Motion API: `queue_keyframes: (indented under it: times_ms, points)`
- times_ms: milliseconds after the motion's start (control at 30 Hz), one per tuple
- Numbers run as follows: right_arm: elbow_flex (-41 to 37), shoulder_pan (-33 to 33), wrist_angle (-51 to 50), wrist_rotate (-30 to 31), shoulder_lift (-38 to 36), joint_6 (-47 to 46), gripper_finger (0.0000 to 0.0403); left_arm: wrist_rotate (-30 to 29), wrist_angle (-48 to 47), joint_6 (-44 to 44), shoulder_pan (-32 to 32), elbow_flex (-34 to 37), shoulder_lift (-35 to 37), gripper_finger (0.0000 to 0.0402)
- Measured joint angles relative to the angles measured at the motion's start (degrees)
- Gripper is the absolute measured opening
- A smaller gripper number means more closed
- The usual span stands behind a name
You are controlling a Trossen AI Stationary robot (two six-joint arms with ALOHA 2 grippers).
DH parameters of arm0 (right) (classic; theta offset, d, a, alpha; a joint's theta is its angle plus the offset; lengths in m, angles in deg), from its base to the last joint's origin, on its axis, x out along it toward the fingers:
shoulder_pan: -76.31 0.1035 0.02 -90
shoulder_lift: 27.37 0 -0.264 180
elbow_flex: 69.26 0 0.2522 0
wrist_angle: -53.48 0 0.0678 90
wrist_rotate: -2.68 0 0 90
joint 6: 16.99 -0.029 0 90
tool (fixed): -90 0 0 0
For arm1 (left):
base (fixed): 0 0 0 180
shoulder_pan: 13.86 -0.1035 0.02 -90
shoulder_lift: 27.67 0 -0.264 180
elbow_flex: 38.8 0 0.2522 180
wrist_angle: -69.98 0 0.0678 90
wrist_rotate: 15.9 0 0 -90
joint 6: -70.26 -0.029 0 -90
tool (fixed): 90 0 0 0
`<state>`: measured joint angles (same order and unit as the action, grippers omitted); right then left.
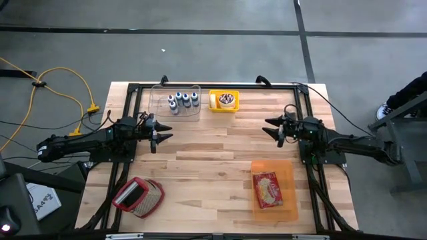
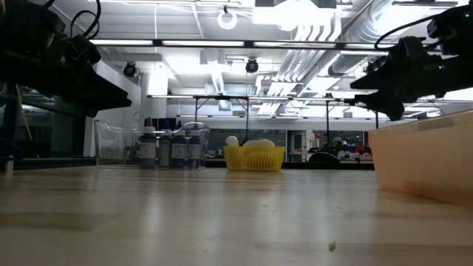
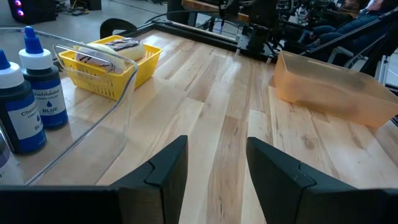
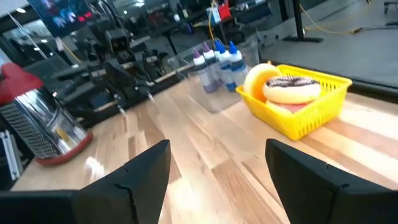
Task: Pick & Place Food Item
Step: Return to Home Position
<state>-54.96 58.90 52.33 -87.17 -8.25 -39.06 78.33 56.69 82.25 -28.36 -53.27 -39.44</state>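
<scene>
A red food packet [image 1: 267, 189] lies flat in an orange tray [image 1: 291, 175] at the near right of the table. A yellow basket [image 1: 223, 101] at the far middle holds a chocolate iced donut [image 4: 291, 89] and other pastries. My left gripper [image 1: 164, 133] hovers open over the left half of the table, pointing toward the right edge, with nothing between its fingers [image 3: 168, 165]. My right gripper [image 1: 269, 127] hovers open over the right half, pointing toward the left edge, also empty; in its wrist view the basket stands ahead of it.
A clear box [image 1: 176, 102] with several blue-filled bottles stands left of the basket. A red-framed metal grater [image 1: 138, 197] lies at the near left. A black frame [image 1: 213, 85] runs along the table's edges. Bare wood lies between the two grippers.
</scene>
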Motion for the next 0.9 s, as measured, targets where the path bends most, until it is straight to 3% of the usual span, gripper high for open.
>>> queue_keyframes:
  times_ms: [367, 900]
  points:
    - [-0.06, 0.0, -11.2, -0.43, -5.25, -0.17, 0.025, 0.0, 0.0, 0.0, 0.01, 0.0, 0.0, 0.0158]
    - [-0.07, 0.03, -11.71, -1.78, -5.52, -0.15, 0.025, 0.0, -0.02, 0.0, 0.0, 0.0, 0.0, 0.0158]
